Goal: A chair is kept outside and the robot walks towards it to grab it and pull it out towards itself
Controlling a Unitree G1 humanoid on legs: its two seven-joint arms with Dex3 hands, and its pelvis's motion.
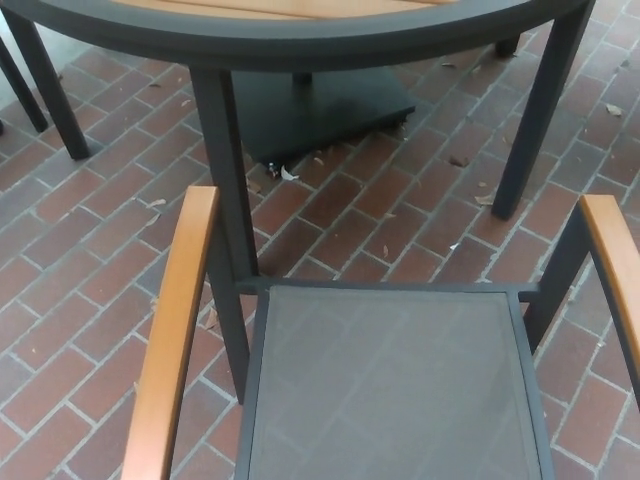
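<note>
Dark metal-framed chair with grey mesh seat (390, 390), orange wooden armrests: lower centre of frame. Round dark-rimmed wood-topped table (300, 35): top, legs just beyond seat. Red brick paving (90, 280) underneath. Robot hands: neither visible, state unknown.

I am seeing no text, label, brand, number or sign that I can read, neither on the dark metal chair with grey mesh seat (390, 390) nor on the round dark-rimmed table (300, 40).
</note>
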